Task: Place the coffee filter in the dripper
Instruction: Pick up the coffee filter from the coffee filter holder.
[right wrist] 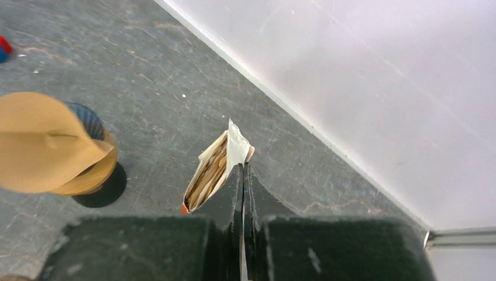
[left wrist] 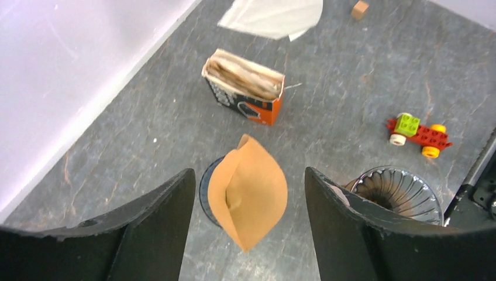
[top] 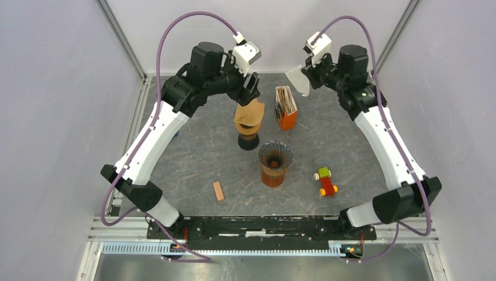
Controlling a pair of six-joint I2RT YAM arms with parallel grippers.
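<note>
A white coffee filter (top: 298, 80) hangs above the back of the table with my right gripper (top: 309, 70) shut on it. In the right wrist view its thin edge (right wrist: 237, 143) shows between the closed fingertips of that gripper (right wrist: 243, 167). The fluted glass dripper (top: 275, 154) stands on an amber cup at mid-table with nothing in it, and shows in the left wrist view (left wrist: 398, 194). A brown paper filter (top: 249, 113) rests opened on a dark ribbed base (top: 248, 141). My left gripper (top: 252, 88) hovers over it, open, its fingers either side of the brown filter (left wrist: 248, 193) without touching.
An orange box (top: 285, 108) packed with filters stands right of the brown filter. A toy brick car (top: 326, 181) lies right of the dripper. A small wooden block (top: 218, 190) lies near the front left. Walls close in the back and both sides.
</note>
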